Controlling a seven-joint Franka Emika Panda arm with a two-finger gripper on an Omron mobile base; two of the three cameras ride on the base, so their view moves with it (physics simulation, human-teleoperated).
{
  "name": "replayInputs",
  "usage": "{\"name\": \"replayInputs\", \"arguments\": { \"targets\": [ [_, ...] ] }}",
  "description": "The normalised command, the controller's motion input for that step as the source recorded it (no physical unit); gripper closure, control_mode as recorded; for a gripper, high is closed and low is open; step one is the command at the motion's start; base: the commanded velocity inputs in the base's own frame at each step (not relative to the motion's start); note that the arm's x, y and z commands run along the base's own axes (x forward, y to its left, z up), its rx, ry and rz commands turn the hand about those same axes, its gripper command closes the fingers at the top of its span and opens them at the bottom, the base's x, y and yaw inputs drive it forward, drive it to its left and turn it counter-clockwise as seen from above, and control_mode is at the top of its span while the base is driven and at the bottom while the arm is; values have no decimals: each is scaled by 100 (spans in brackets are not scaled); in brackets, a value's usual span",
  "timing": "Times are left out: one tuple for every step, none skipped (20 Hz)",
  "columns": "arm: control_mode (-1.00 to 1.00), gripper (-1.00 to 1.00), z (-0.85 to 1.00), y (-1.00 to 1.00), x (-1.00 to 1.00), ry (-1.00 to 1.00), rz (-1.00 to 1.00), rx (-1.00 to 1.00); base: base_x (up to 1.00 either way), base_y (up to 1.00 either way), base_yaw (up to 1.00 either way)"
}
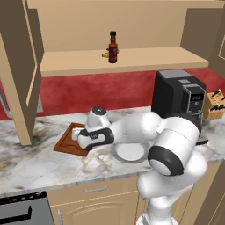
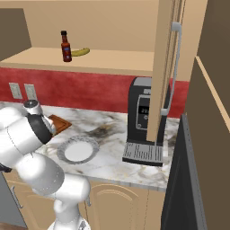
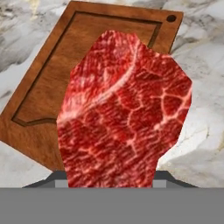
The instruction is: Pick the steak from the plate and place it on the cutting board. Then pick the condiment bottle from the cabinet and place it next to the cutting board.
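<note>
The steak [image 3: 124, 109], a marbled red chunk, hangs close before the hand camera, and my gripper [image 1: 78, 139] is shut on it; its fingertips show at either side of the meat. Below it lies the reddish-brown cutting board [image 3: 57, 83] [image 1: 67, 141] [image 2: 61, 123] on the marble counter, with the meat over the board's near corner. The light grey plate [image 1: 129, 152] [image 2: 78, 150] lies bare to the right of the board. The condiment bottle [image 1: 113, 47] [image 2: 66, 46] stands upright on the shelf of the tan cabinet [image 1: 145, 59] [image 2: 112, 60].
A black coffee machine [image 1: 178, 96] [image 2: 143, 117] stands right of the plate, a knife block [image 1: 214, 105] beyond it. A banana [image 2: 81, 52] lies beside the bottle. Open cabinet doors [image 1: 19, 66] [image 2: 168, 67] hang at both sides. A stove [image 1: 22, 211] sits lower left.
</note>
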Motion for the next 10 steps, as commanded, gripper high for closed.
{"name": "replayInputs", "arguments": {
  "targets": [
    [-100, 100, -6, 13, 24, 0, -1, 7, 0, 0, 0],
    [-100, 100, -6, 13, 22, 0, -2, 6, 0, 0, 0],
    [-100, 100, -7, 14, 19, 0, -2, 5, 0, 0, 0],
    [-100, 100, -8, 15, 17, 0, -2, 4, 0, 0, 0],
    [-100, 100, -9, 15, 17, 0, -2, 3, 0, 0, 0],
    [-100, 100, -11, 14, 17, 0, -2, 2, 0, 0, 0],
    [-100, 100, -11, 13, 16, 0, -2, 2, 0, 0, 0],
    [-100, 100, -13, 14, 15, 0, -2, 0, 0, 0, 0],
    [-100, 100, -15, 15, 14, 0, -2, 0, 0, 0, 0],
    [-100, 100, -17, 15, 12, 0, -1, 0, 0, 0, 0]
  ]
}}
